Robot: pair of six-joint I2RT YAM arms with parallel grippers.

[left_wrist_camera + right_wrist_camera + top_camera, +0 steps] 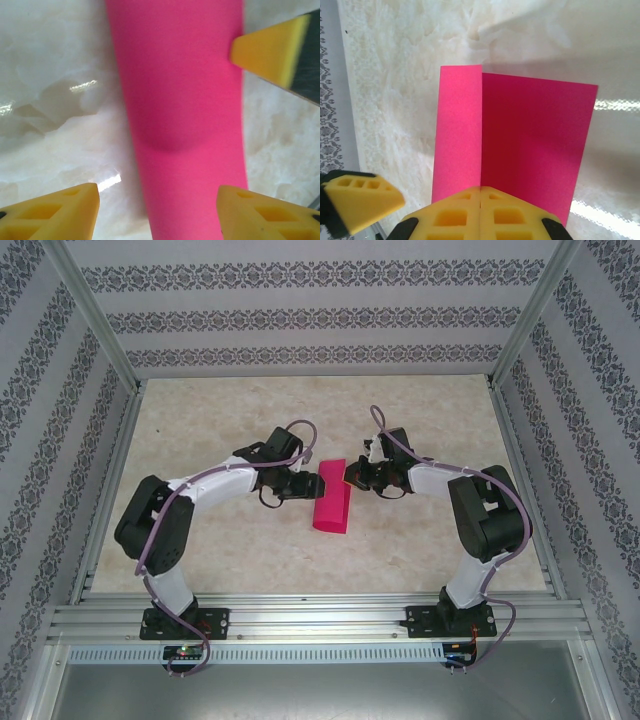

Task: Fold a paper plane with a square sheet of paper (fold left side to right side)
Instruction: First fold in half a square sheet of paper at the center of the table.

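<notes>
My right gripper (pixel 480 192) is clamped on the paper's (pixel 535 140) free side edge, away from the fold; my left gripper (pixel 157 192) stands apart, straddling it from the opposite side. The paper lies mid-table between both arms, its long axis pointing away from the bases.

The table (pixel 420 560) is observed from high above and behind the arm bases, looking down on the square sheet of paper (pixel 331 508), which is also viewed at very close range from both wrists, from its left and right sides, facing each other across it.
</notes>
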